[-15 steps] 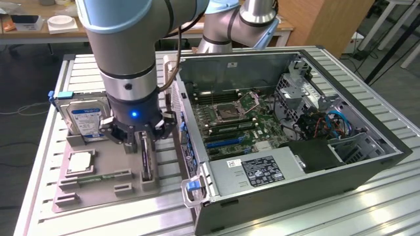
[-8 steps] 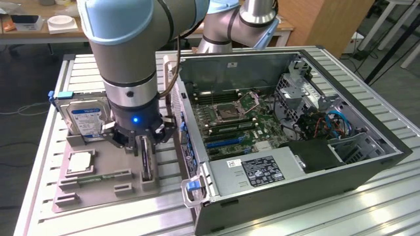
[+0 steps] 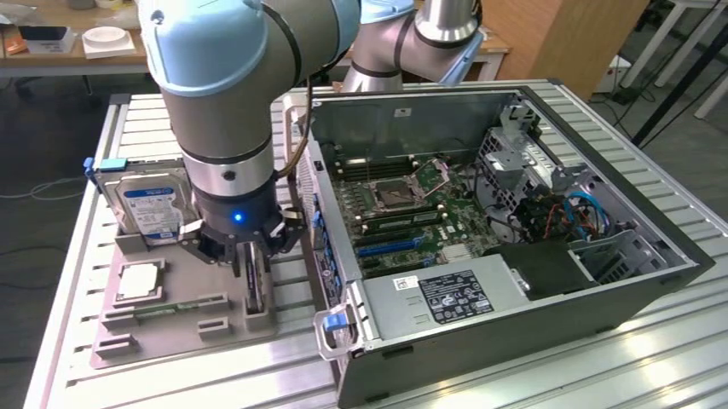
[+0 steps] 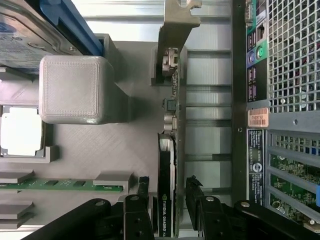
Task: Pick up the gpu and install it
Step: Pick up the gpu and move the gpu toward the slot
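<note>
Wrist view, gripper: black two-fingered gripper spread wide, one finger on either side of the card, not clamped on it.
Task card: gpu, a thin black circuit card with a grey metal bracket at its far end. It stands on edge in a slot, between the open fingers.
Exterior view, place: gripper and gpu sit left of centre in the lower half of the frame, under the grey-and-blue robot arm.
Holder: grey plastic parts tray at the lower left of the frame, on the slatted aluminium table.
Tray contents: narrow green memory stick, square silver processor and, further back, a boxy hard drive with a blue-white label.
Case: open black computer tower just beside the tray, towards the exterior view's right, with its green motherboard exposed.
</note>
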Tool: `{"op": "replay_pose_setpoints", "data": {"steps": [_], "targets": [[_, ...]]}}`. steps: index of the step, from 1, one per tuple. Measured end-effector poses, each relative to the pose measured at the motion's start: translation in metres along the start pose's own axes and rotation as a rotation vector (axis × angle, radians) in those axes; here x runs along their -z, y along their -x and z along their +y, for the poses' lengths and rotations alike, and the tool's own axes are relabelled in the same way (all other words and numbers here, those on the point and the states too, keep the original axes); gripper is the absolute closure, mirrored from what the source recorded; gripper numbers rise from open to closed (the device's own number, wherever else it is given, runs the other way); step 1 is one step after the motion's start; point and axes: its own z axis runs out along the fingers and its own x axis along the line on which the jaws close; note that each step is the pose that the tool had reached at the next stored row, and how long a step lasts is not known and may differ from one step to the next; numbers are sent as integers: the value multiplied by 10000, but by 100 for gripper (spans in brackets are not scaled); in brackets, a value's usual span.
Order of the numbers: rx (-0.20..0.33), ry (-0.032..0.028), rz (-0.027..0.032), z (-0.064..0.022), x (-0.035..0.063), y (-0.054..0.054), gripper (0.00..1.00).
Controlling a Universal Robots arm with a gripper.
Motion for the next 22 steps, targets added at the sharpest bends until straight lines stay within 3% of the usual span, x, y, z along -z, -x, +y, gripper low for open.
{"op": "replay_pose_setpoints", "data": {"steps": [22], "targets": [[196, 3, 9, 0, -30, 0, 57]]}}
